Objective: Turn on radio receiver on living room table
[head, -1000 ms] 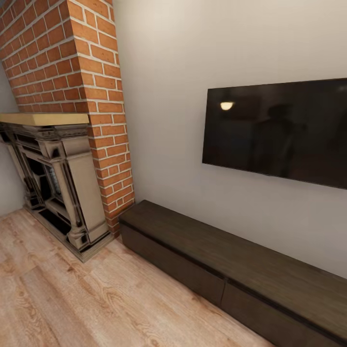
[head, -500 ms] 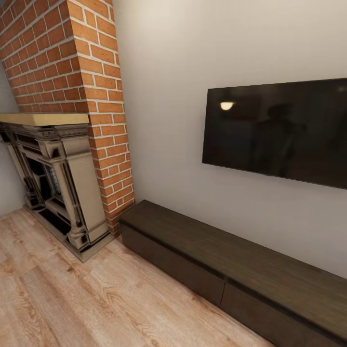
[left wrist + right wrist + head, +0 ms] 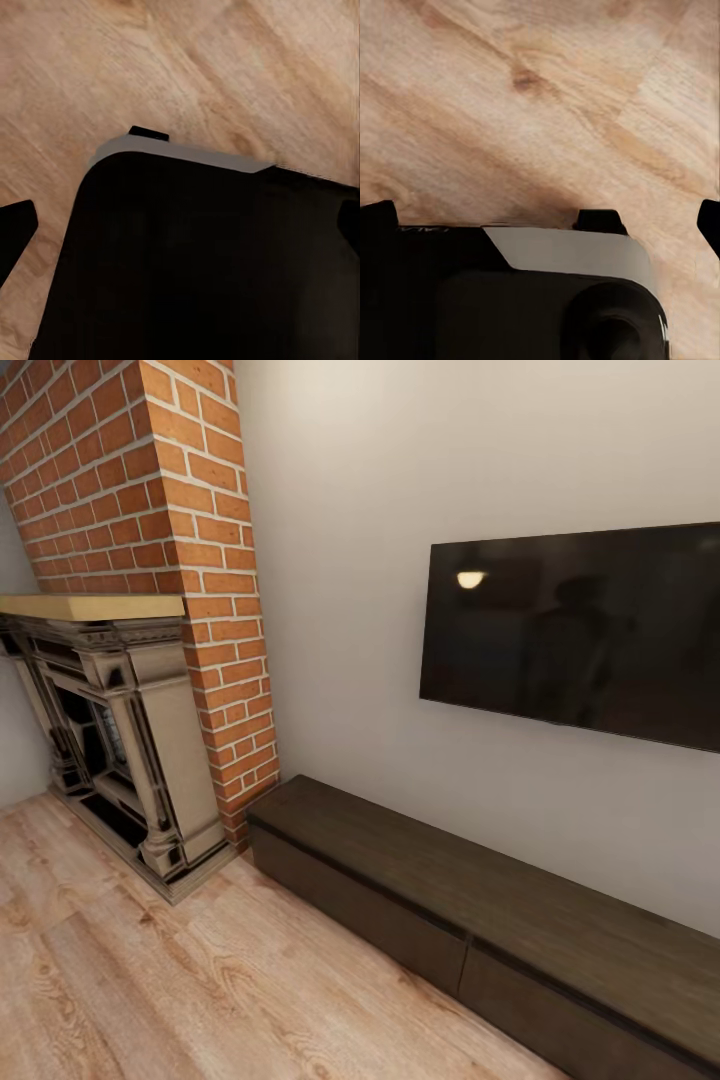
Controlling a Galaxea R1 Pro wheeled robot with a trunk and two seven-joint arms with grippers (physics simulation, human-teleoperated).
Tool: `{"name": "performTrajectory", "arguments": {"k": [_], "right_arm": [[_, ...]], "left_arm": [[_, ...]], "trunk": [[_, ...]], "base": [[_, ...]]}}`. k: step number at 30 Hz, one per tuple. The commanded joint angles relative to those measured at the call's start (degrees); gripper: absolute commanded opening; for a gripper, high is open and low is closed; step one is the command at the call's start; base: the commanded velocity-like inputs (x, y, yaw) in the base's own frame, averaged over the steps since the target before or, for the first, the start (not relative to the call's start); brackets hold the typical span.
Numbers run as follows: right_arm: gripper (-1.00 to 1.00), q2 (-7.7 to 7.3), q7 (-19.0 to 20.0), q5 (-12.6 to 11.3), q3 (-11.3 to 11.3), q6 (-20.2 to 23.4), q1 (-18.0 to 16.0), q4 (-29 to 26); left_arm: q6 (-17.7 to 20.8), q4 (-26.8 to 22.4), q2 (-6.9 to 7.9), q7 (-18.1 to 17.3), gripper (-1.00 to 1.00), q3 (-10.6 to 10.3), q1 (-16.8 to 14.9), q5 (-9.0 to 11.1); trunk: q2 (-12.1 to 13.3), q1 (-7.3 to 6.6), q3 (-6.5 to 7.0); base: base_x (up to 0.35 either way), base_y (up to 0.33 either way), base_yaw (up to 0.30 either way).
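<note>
The living room shows light wood plank floor (image 3: 150,980) running up to a pale beige wall (image 3: 400,480). The floor's boards are knotty, with grain slanting across both wrist views.

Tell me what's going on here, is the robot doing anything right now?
Nothing is being handled. The head camera faces a wall-mounted television above a long dark bench cabinet, with a brick fireplace to the left. Both wrist cameras look down at the light wood floor past dark parts of the robot's own body. The fingertips at the picture edges sit wide apart, holding nothing.
</note>
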Motion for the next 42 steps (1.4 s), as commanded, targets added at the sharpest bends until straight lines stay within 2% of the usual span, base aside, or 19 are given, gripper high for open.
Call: {"name": "performTrajectory", "arguments": {"k": [1, 4, 7, 10, 13, 15, 19, 22, 25, 29, 31, 35, 42], "right_arm": [[1.00, 0.00, -0.04, -0.08, -0.05, -0.18, 0.02, -2.13], [1.00, -0.01, -1.38, -0.20, -0.14, -0.39, 0.01, -6.43], [1.00, 0.04, -3.66, -0.26, -0.16, -0.68, 0.02, -8.43], [1.00, 0.15, -5.02, -0.28, -0.17, -2.80, 0.02, -9.82], [1.00, 0.23, -5.37, -0.36, -0.17, -8.35, 0.02, -10.32], [1.00, 0.28, -5.42, -0.41, -0.14, -12.26, 0.02, -10.30], [1.00, 0.33, -5.42, -0.45, -0.15, -17.14, 0.02, -10.27], [1.00, 0.34, -5.55, -0.39, -0.16, -17.93, 0.02, -10.44], [1.00, 0.34, -6.40, -0.36, -0.15, -18.26, 0.02, -10.58], [1.00, 0.32, -8.32, -0.30, -0.10, -18.58, 0.02, -10.68], [1.00, 0.28, -8.90, -0.29, 0.00, -18.67, 0.02, -13.57], [1.00, 0.26, -9.00, -0.37, 0.00, -18.66, 0.02, -15.70], [1.00, 0.15, -8.97, -0.52, -0.04, -18.59, 0.02, -16.19]], "left_arm": [[-0.58, -0.94, -0.03, 0.00, 1.00, 0.04, 0.01, 0.16], [-1.22, -3.65, -0.10, 0.00, 1.00, 0.15, 0.01, 0.33], [-1.41, -5.06, -0.10, 0.04, 1.00, 0.48, 0.01, 0.38], [-1.92, -7.56, -0.06, 0.08, 1.00, 2.43, 0.01, 0.40], [-4.84, -9.37, -0.11, 0.09, 1.00, 4.50, 0.01, 0.30], [-7.25, -9.66, -0.16, 0.03, 1.00, 4.97, 0.02, 0.23], [-10.98, -10.05, -0.05, -0.20, 1.00, 5.42, 0.01, 0.28], [-11.52, -11.29, 0.03, -0.25, 1.00, 5.48, 0.02, 0.31], [-11.28, -15.28, -0.02, -0.26, 1.00, 5.54, 0.01, 0.27], [-11.07, -18.22, -0.26, -0.26, 1.00, 5.50, 0.01, 0.24], [-10.94, -19.88, -0.14, -0.26, 1.00, 5.43, 0.02, 0.21], [-10.26, -20.85, -0.07, -0.27, 1.00, 5.51, 0.01, 0.28], [-10.10, -20.63, -0.11, -0.28, 1.00, 5.47, 0.01, 0.09]], "trunk": [[0.00, 0.00, -0.01], [0.00, 0.00, -0.01], [0.00, 0.00, -0.01], [0.00, 0.00, -0.01], [0.00, 0.00, -0.01], [0.00, 0.00, -0.01], [0.00, 0.00, -0.01], [0.00, 0.00, -0.01], [0.00, 0.00, -0.01], [0.00, 0.00, -0.01], [0.00, 0.00, -0.01], [0.00, 0.00, -0.01], [0.00, 0.00, -0.01]], "base": [[0.000, 0.000, 0.000], [0.000, 0.000, 0.000], [0.000, 0.000, 0.000], [0.000, 0.000, 0.000], [0.000, 0.000, 0.000], [0.000, 0.000, 0.000], [0.000, 0.000, 0.000], [0.000, 0.000, 0.000], [0.000, 0.000, 0.000], [0.000, 0.000, 0.000], [0.000, 0.000, 0.000], [0.000, 0.000, 0.000], [0.000, 0.000, 0.000]]}}
